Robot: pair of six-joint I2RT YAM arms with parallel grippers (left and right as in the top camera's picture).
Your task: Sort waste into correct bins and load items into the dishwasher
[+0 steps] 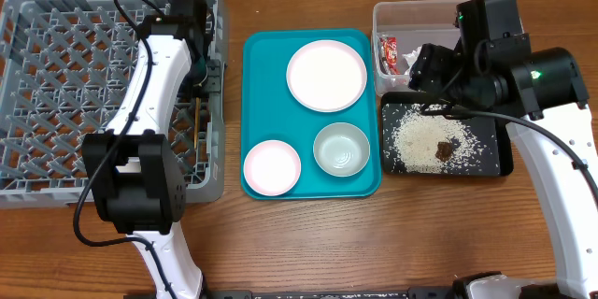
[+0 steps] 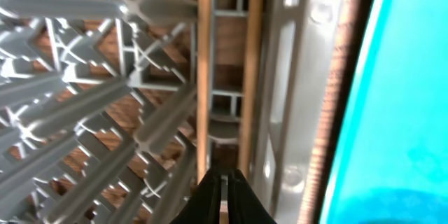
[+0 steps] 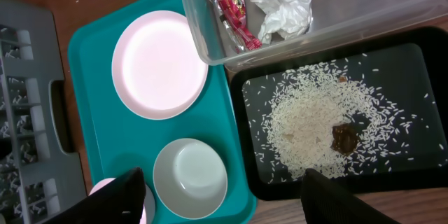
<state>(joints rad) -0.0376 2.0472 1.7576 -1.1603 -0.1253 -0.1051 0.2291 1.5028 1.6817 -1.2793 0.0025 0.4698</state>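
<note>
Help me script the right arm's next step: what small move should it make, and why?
Probably lower the open, empty right fingers onto the rim of the bowl. Wrapper and tissue are in the tub, rice in the black tray, chopsticks in the rack; bowl, plate and saucer sit on the teal tray, and the bowl lies nearer those fingers than the saucer does.

We find no text, label, brand, number or sign that we can read in any of the views. The red shiny snack wrapper [image 3: 234, 7] lying inside the clear plastic rectangular tub [image 3: 364, 7] carries some pale print on its face, but it is too small and too crumpled for us to make out a single letter.
</note>
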